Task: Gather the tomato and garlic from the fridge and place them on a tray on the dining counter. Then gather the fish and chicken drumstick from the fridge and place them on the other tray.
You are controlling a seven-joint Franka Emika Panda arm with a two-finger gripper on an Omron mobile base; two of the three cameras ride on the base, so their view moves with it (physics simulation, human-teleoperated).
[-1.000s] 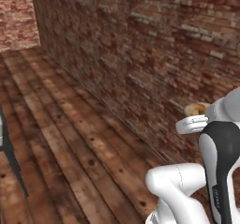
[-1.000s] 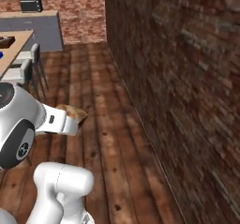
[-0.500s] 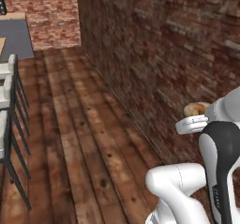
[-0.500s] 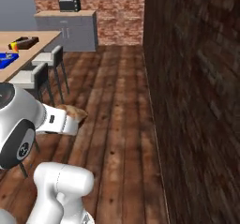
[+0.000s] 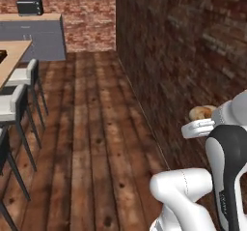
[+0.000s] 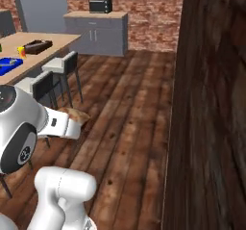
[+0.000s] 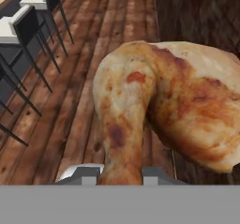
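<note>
A browned chicken drumstick (image 7: pixel 159 110) looms large in the hand view, and my gripper (image 7: pixel 119 174) is shut on its narrow end. From the base it shows as a small tan lump (image 5: pixel 200 112) at the tip of my white hand, also (image 6: pixel 74 113), held well above the wood floor. The dining counter (image 6: pixel 48 48) lies far left, with a blue tray (image 6: pixel 9 64) and a dark tray (image 6: pixel 37 45) on it. What lies on the trays is too small to name. Tomato, garlic and fish are out of view.
A dark brick wall (image 5: pixel 193 46) runs close along my right side. White-seated stools (image 6: pixel 62 68) (image 5: pixel 19 87) line the counter's edge. Grey cabinets (image 6: pixel 101 31) with a small black oven (image 6: pixel 101 5) stand at the back. Open wood floor (image 5: pixel 96 128) stretches ahead.
The whole picture has swung, so the base has turned: the counter, stools and back cabinets have come into view. The drumstick stays in the shut gripper, arm pose unchanged.
</note>
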